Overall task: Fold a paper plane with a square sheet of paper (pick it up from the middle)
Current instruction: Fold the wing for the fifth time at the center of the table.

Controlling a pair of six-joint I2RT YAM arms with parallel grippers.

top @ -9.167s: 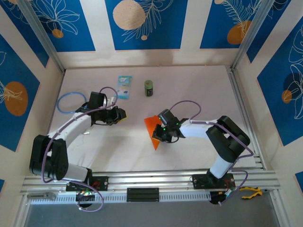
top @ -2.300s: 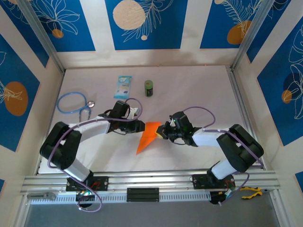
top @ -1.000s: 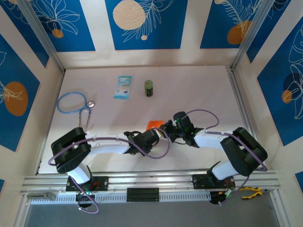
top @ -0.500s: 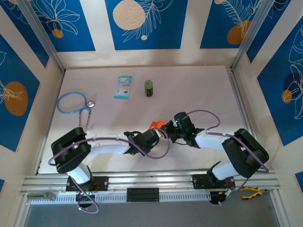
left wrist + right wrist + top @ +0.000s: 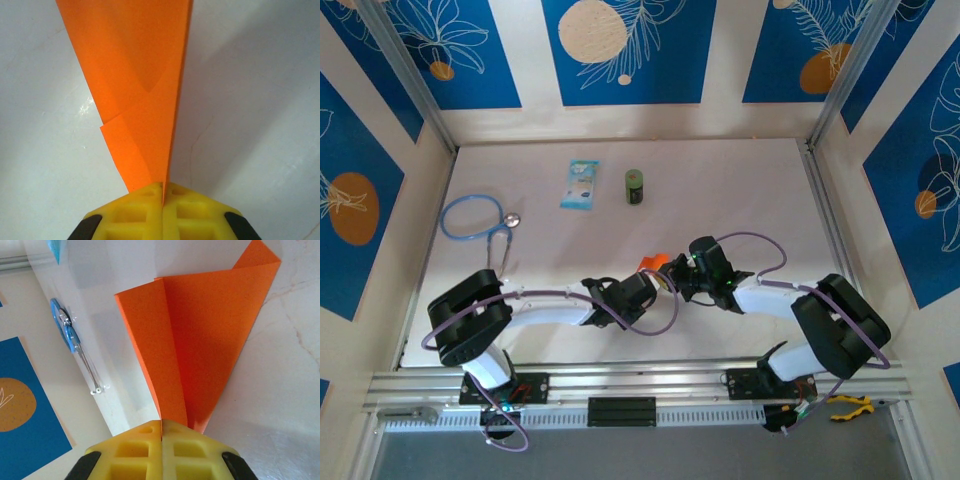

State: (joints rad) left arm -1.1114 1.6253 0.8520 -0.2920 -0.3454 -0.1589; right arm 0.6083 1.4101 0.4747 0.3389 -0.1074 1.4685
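The bright orange sheet of paper (image 5: pixel 653 263) is folded along a lengthwise crease, and both grippers hold it just above the table's middle. My left gripper (image 5: pixel 650 281) is shut on one end. In the left wrist view the folded paper (image 5: pixel 135 75) rises from the closed yellow fingertips (image 5: pixel 140 205) of the left gripper (image 5: pixel 162 189), with a diagonal flap layered on it. My right gripper (image 5: pixel 677 272) is shut on the other side. In the right wrist view the paper (image 5: pixel 200 340) fans out from the right gripper (image 5: pixel 161 424) as two panels.
A blue stethoscope (image 5: pixel 470 215) lies at the left and also appears in the right wrist view as the stethoscope (image 5: pixel 70 335). A light-blue packet (image 5: pixel 581 184) and a small green can (image 5: pixel 634 186) sit at the back. An aluminium rail (image 5: pixel 620 382) runs along the near edge.
My left jaws have closed onto the orange paper. My left arm has moved down and turned, my right has risen and turned, and the paper has stayed near the middle between them.
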